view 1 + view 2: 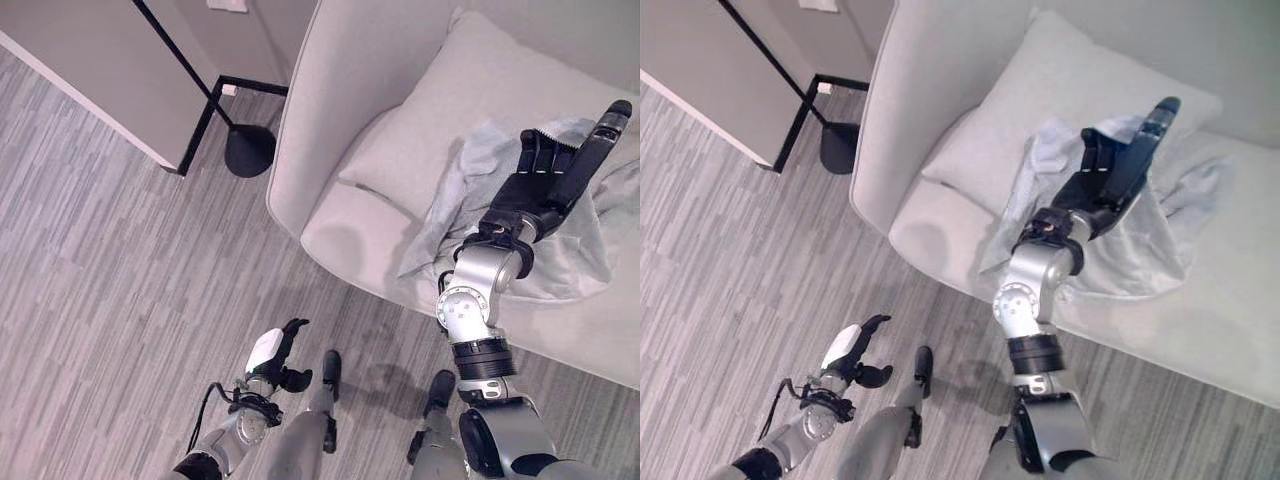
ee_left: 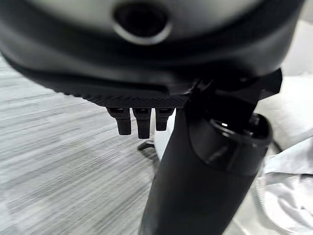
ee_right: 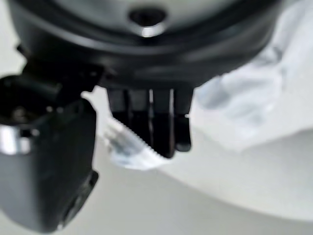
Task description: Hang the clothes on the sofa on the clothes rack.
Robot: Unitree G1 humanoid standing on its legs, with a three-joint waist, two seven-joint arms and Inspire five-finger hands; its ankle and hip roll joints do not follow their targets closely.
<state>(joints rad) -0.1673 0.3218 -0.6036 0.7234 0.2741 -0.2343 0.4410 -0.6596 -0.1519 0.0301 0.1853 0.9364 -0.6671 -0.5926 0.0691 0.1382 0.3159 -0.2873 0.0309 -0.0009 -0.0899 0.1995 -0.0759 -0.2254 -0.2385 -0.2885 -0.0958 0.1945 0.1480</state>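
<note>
A pale grey-blue garment (image 1: 572,262) lies crumpled on the light grey sofa (image 1: 330,110), partly over a cushion (image 1: 425,130). My right hand (image 1: 545,185) hovers over the garment's middle, closed, its fingers (image 3: 151,127) straight and the thumb stretched toward the sofa back; nothing is in it. A black pole on a round base (image 1: 250,150), likely the clothes rack, stands on the floor to the left of the sofa's arm. My left hand (image 1: 280,355) hangs low over the floor, open and holding nothing.
A pale cabinet or wall panel (image 1: 90,60) fills the upper left, with a black floor frame (image 1: 215,100) beside the round base. Grey striped carpet (image 1: 120,280) spreads in front of the sofa.
</note>
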